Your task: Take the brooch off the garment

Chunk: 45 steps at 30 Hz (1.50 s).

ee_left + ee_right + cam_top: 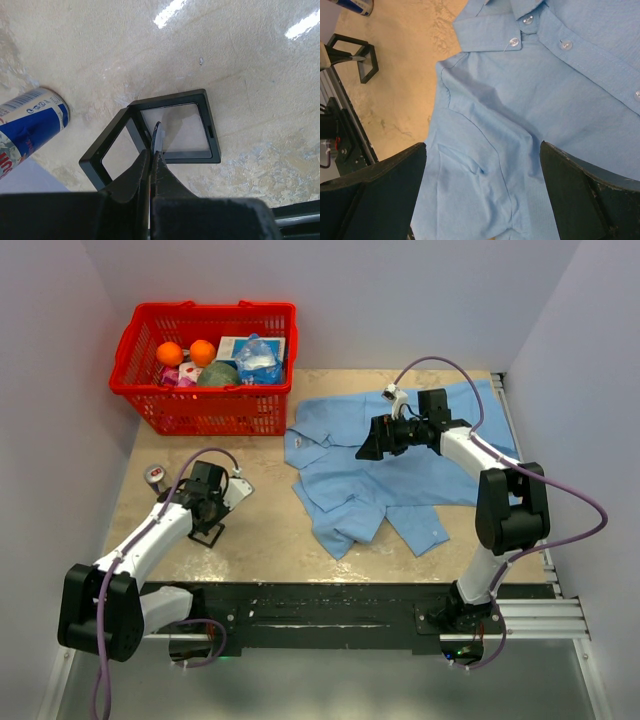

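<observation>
Left wrist: blue can point(31, 131), print illegible

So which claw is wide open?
The right claw, over the blue shirt: its jaws stand far apart. The left claw, above the black frame, is pinched shut.

My shut left gripper point(156, 150) hangs just over a black open frame point(192, 127), with a drink can point(30, 125) near on its left. Bare table point(265, 520) between the frame and the blue shirt point(520, 150) leaves passing room. My right gripper point(482, 190) spreads wide above flat cloth. A loaded red basket point(210, 410) fills the far left corner.
</observation>
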Motion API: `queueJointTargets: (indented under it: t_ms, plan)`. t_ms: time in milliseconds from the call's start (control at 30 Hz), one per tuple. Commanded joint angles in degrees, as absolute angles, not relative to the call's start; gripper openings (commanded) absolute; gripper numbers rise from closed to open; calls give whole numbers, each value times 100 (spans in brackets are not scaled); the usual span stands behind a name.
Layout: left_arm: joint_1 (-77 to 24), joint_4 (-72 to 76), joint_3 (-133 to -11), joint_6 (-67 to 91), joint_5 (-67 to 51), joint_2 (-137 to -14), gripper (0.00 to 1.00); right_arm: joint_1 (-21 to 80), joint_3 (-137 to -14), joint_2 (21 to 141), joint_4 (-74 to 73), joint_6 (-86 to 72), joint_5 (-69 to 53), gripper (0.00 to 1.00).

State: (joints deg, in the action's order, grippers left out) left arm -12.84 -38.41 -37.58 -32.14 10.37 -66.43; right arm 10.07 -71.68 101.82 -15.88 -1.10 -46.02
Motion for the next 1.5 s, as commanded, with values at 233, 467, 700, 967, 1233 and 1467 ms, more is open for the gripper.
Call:
queueJointTargets:
  t_ms: [233,467,700,967,1233,1467]
  plan:
    - [-1371,-3665,-3665,-3340,1345,-6732,0,1020,-7242,10063,-1512,123,-4667,99]
    - [-1450,-3551,-3454,-3419,1433,-6767,3,1020,-7242,10063,-1512,141,-4641,99]
    - [-1476,-3630,-3454,-3349,1363,-6776,22,1020,-7189,10011,-1512,149,-4623,99]
    - [-1494,-3876,-3507,-3208,1266,-6662,42,1020,-7128,9967,-1503,167,-4605,99]
    - [-1503,-4157,-3700,-3199,327,-6644,43,1020,-7137,9976,-1512,167,-4605,99]
    - [-1512,-4008,-3841,-3146,299,-6741,43,1028,-7172,9967,-1555,202,-4597,99]
